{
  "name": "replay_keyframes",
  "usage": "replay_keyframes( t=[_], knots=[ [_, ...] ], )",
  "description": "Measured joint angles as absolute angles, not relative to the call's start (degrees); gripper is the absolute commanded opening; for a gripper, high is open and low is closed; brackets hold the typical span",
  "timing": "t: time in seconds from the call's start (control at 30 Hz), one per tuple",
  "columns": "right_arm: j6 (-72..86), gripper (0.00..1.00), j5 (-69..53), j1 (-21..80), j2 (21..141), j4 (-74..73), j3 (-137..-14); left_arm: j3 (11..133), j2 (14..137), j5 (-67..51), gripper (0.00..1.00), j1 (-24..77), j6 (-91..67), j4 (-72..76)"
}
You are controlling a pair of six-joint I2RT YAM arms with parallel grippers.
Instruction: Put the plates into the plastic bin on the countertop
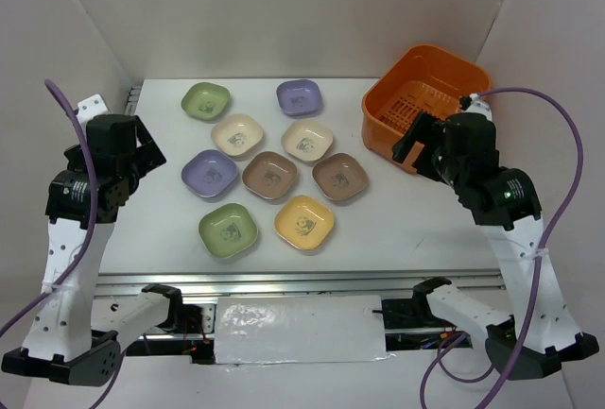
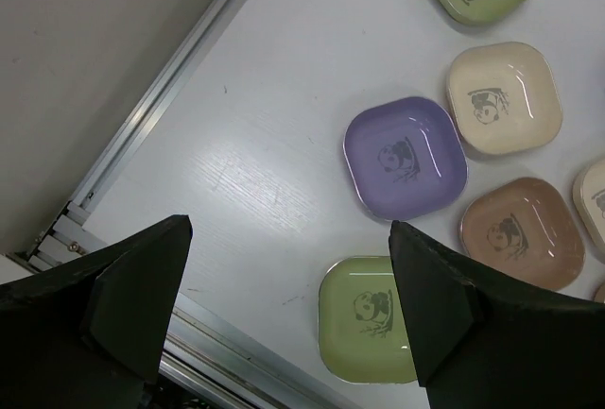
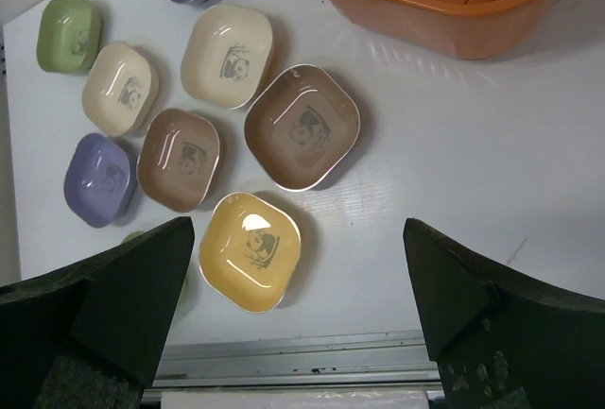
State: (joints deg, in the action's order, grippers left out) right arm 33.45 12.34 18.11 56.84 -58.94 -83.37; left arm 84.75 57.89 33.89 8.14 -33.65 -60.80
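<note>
Left fingers and right fingers both gape wide, empty; the right ones, beside the plastic bin in the worktop's far right corner, hang nearest the right-hand brown plate.

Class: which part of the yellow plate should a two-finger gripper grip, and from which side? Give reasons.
Probably take the yellow plate by its near rim, toward the rail, from above, one finger inside. It lies flat and shallow; brown plates crowd its far corners, while the near side is free.
</note>
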Motion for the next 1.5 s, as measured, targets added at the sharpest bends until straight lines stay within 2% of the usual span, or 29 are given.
replay_keyframes(
  t=[0.27,0.47,0.67,0.9,1.0,1.03,1.17,1.23,1.3,1.37,1.47,1.5],
  knots=[
    [35.1,1.0,14.7,18.1,55.7,-58.7,-82.6,84.8,57.4,36.0,0.99,8.2,-34.9,-61.4],
    [41.7,1.0,14.4,18.0,56.5,-53.0,-70.9,84.6,57.5,36.1,0.99,8.2,-34.9,-61.4],
    [55.4,0.98,16.0,20.1,71.3,-44.2,-62.1,84.6,59.2,34.5,0.99,8.3,-34.7,-61.3],
    [66.7,0.93,19.1,22.0,90.8,-39.4,-63.5,84.6,60.5,31.2,0.99,8.4,-33.7,-61.3],
    [69.5,0.85,19.3,22.2,96.9,-38.3,-64.2,84.6,61.3,30.6,0.99,8.4,-33.1,-61.4],
    [70.2,0.78,19.3,22.3,98.0,-38.3,-64.2,84.6,61.5,30.5,0.99,8.4,-33.1,-61.3],
    [72.6,0.63,19.2,22.2,100.7,-38.2,-64.2,83.9,61.7,30.1,0.99,8.4,-32.9,-61.3],
    [73.3,0.42,19.0,22.2,101.3,-37.6,-64.2,83.5,61.7,29.9,0.99,8.4,-32.9,-61.3],
    [74.1,0.26,18.9,22.2,101.7,-36.9,-64.0,83.3,61.7,29.7,0.99,8.4,-32.9,-61.3],
    [74.9,0.25,19.3,22.2,101.5,-36.1,-63.2,83.3,61.8,29.7,0.99,8.4,-32.9,-61.3],
    [75.9,0.11,19.7,21.9,99.5,-34.8,-60.5,83.3,62.0,29.6,0.99,8.4,-32.8,-61.3],
    [76.4,0.0,19.8,21.8,98.1,-34.2,-59.4,83.3,62.0,29.5,0.99,8.4,-32.8,-61.3]
  ],
)
